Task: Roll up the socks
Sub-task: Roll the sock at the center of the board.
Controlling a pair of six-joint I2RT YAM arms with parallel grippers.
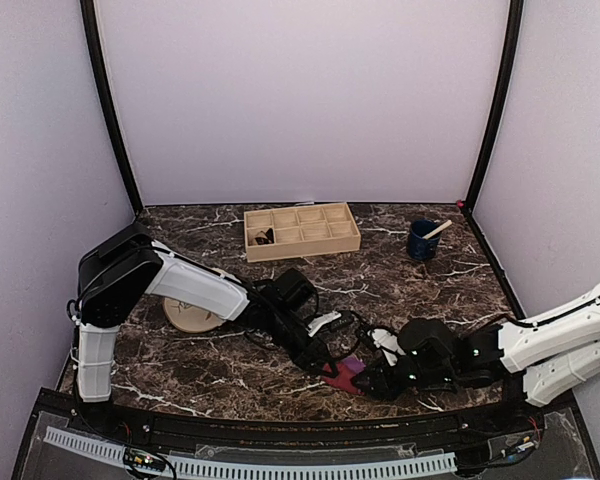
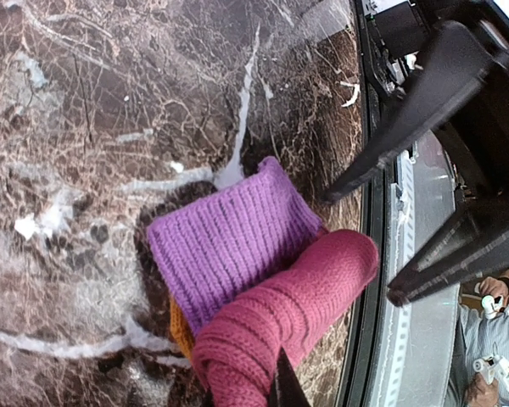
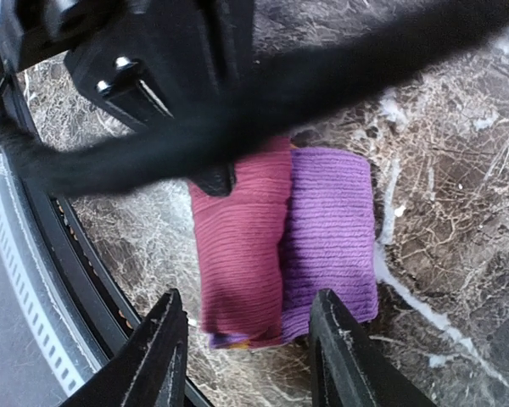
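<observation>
Lying near the front edge of the marble table [image 1: 400, 290], the magenta-purple sock [image 3: 322, 229] is folded between the 2 arms: its purple part is flat on the table and its magenta part is rolled up alongside, with a sliver of orange showing at 1 end. The left jaws are clenched on 1 end of the magenta roll. The right jaws stand released, their 2 fingers [image 3: 165, 356] straddling the other end; whether they touch it I cannot tell. Farther back sit a wooden tray [image 1: 302, 246] of compartments and a blue cup [image 1: 420, 243]. A beige plate [image 1: 185, 320] lies partly under the left arm.
</observation>
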